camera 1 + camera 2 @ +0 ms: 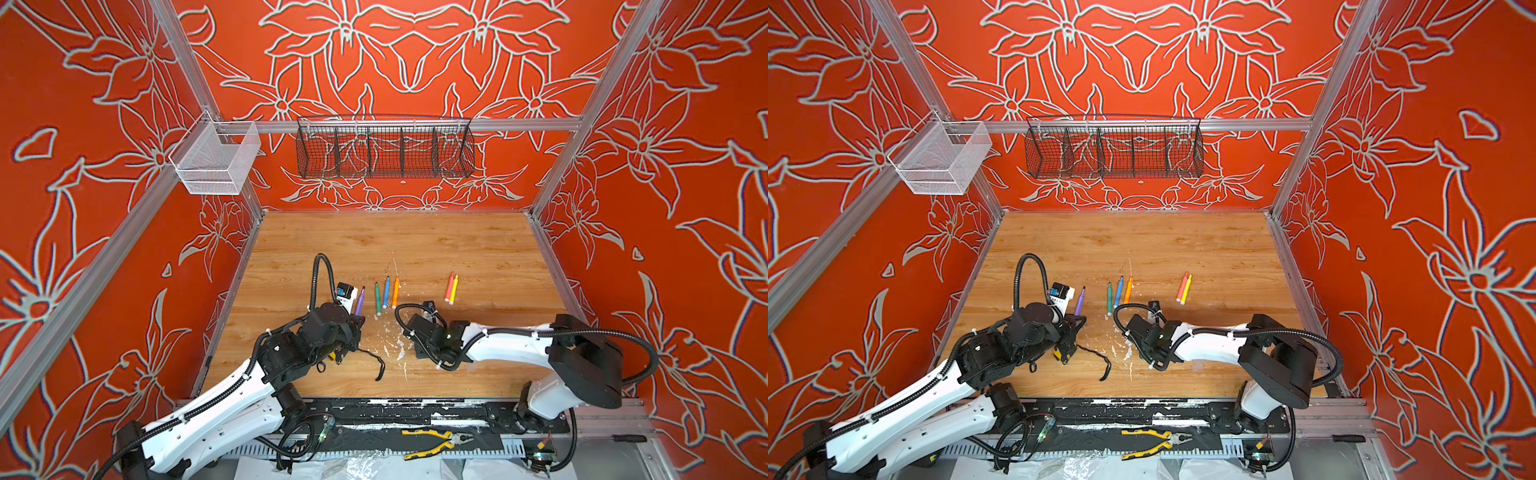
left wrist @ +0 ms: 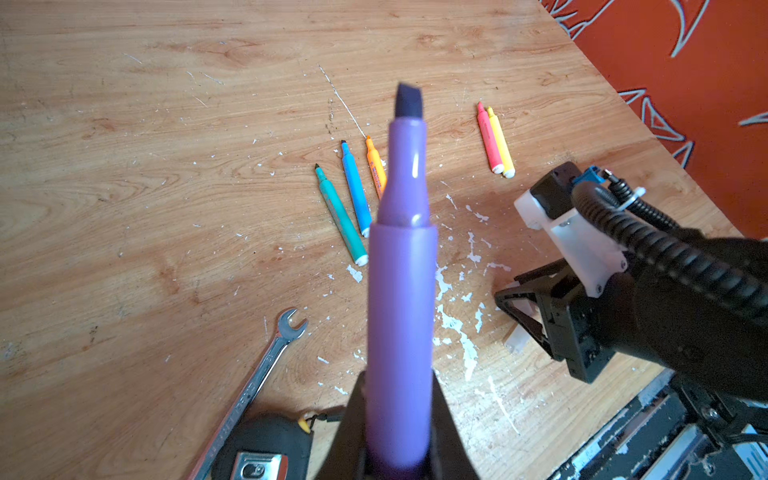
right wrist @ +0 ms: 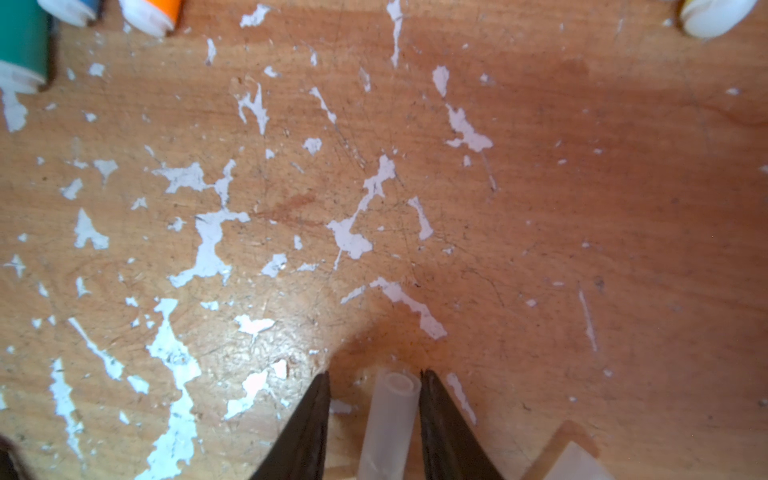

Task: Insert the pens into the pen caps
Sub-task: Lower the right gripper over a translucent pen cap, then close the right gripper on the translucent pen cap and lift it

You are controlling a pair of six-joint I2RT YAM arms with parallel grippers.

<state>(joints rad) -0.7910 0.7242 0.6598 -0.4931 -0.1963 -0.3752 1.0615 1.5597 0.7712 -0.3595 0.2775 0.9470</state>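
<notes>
My left gripper [image 2: 399, 415] is shut on the purple pen [image 2: 401, 291], which points away from the wrist with its dark chisel tip bare; in both top views the pen [image 1: 359, 300] [image 1: 1079, 300] stands out of that gripper [image 1: 357, 321]. The teal [image 1: 377, 298], blue [image 1: 386, 292] and orange [image 1: 395, 292] pens lie side by side mid-table. The pink [image 1: 449, 286] and yellow [image 1: 454, 288] pens lie as a pair to their right. My right gripper [image 3: 374, 374] is low over the table and open. A clear pen cap [image 3: 390, 415] lies between its fingers, against one finger, with a gap to the other. A second cap [image 3: 575, 461] lies beside it.
A silver wrench [image 2: 266, 365] and a black tape measure [image 2: 262, 453] lie under the left arm, with a black cord [image 1: 374, 361] beside them. White paint flecks [image 3: 208, 245] cover the wood near the caps. Yellow pliers [image 1: 432, 442] lie on the front rail. Wire baskets [image 1: 384, 151] hang on the back wall.
</notes>
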